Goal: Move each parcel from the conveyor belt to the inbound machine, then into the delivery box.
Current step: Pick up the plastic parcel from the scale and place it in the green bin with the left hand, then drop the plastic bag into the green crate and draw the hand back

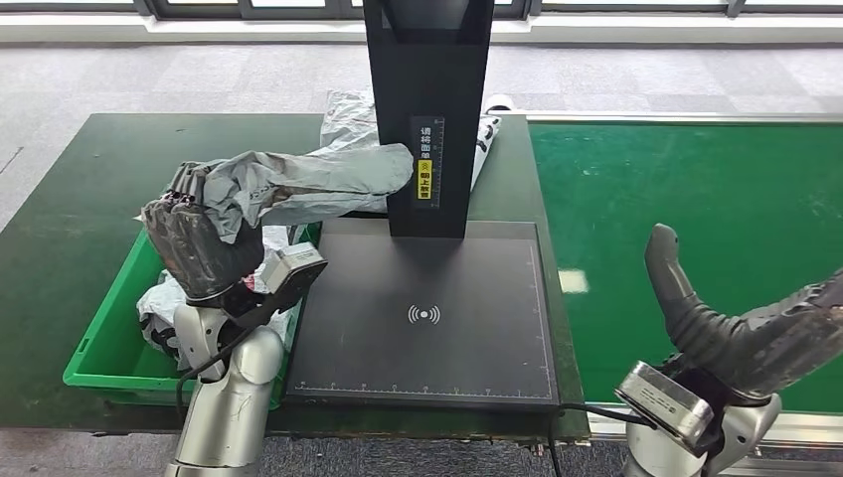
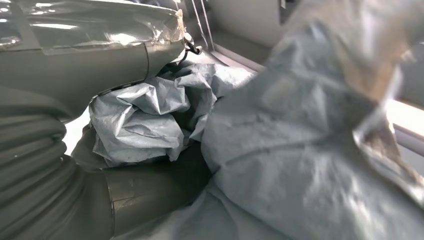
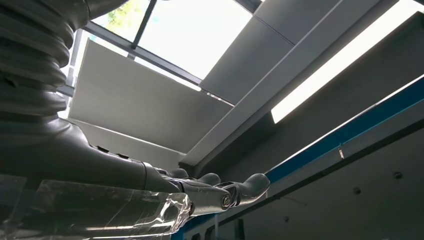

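At the table's left edge I see the green delivery box (image 1: 99, 358) already carrying at least one white-wrapped parcel (image 1: 157, 303), so part of the job looks done. My left hand (image 1: 194, 248) is clamped on a grey poly-bag parcel (image 1: 318, 184), held above the box's right rim with its far end touching the inbound machine's black post (image 1: 427, 119). The scanner plate (image 1: 427, 318) is bare. Another parcel (image 1: 348, 119) waits behind the post. The conveyor belt (image 1: 696, 199) shows open room; my right hand (image 1: 736, 328) hovers over its near edge, fingers apart, holding nothing.
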Robot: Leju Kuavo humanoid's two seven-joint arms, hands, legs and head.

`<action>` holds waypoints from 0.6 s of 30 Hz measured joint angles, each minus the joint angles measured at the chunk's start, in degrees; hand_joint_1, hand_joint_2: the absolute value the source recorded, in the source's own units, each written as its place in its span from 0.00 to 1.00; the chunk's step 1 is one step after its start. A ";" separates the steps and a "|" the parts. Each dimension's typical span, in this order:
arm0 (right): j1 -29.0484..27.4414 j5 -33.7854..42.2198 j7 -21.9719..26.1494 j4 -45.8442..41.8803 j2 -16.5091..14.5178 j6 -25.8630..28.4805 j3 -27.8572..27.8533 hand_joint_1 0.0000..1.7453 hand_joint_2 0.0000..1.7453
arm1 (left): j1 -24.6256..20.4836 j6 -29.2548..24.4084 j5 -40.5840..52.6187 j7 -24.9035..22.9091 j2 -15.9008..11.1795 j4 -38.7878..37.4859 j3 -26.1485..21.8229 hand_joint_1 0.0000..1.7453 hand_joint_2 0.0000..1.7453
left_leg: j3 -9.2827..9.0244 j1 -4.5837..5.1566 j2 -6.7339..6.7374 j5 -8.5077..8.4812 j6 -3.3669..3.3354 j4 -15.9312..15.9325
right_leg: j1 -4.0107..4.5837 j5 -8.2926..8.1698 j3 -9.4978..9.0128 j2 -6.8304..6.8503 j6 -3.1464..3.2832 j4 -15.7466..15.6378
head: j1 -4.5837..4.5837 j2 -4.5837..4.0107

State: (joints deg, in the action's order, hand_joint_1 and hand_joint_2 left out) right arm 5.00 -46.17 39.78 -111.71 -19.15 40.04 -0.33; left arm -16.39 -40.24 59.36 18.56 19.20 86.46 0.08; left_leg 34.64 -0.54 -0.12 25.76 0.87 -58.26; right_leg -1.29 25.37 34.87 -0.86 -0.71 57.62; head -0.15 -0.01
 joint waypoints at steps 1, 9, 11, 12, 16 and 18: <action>-0.02 0.02 0.00 0.01 0.00 0.00 -0.12 0.00 1.00 | 0.34 0.00 -1.92 1.57 -0.07 0.17 -1.83 1.00 1.00 | -0.02 0.00 0.01 0.00 0.00 0.00 | 0.00 0.00 0.01 -0.02 0.00 0.00 | 0.00 0.00; -0.05 0.04 0.00 0.02 0.00 -0.01 -0.40 0.00 1.00 | 1.89 0.01 -5.60 5.20 -0.28 0.60 -10.30 1.00 1.00 | -0.01 -0.01 -0.05 0.00 0.01 0.00 | 0.07 0.02 -0.01 0.02 0.04 0.00 | 0.00 -0.01; -0.06 0.09 0.00 0.04 0.00 -0.01 -0.45 0.00 1.00 | 2.01 0.01 -6.75 6.50 -0.31 0.64 -12.09 1.00 1.00 | -0.02 0.00 -0.04 0.00 0.01 0.00 | 0.07 0.02 -0.01 0.00 0.04 0.00 | 0.00 -0.02; -0.07 0.14 0.00 0.05 0.00 -0.01 -0.49 0.00 1.00 | 2.00 0.01 -7.35 7.32 -0.31 0.56 -13.22 1.00 1.00 | -0.02 0.00 -0.03 0.00 0.01 0.00 | 0.07 0.03 0.00 -0.01 0.04 0.00 | 0.00 -0.02; -0.08 0.40 0.00 0.16 0.00 0.00 -0.60 0.00 1.00 | 1.07 0.01 -7.61 10.36 -0.11 -1.53 -18.99 1.00 1.00 | -0.02 0.00 -0.03 0.00 0.01 0.00 | 0.07 0.03 0.00 0.01 0.04 0.00 | 0.00 -0.01; -0.07 0.52 0.00 0.28 0.00 0.00 -0.61 0.00 1.00 | 0.26 0.01 -6.60 11.49 0.10 -3.60 -21.88 1.00 1.00 | -0.02 0.00 -0.03 0.00 0.01 0.00 | 0.08 0.03 0.00 0.01 0.04 0.00 | 0.00 -0.01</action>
State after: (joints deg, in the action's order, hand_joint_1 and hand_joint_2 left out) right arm 4.93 -45.64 39.78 -111.43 -19.15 40.04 -0.94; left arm -16.13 -40.24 52.76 30.04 19.30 82.86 -21.80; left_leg 34.62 -0.54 -0.15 25.75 0.88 -58.26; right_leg -1.21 25.40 34.87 -0.85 -0.66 57.62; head -0.15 -0.02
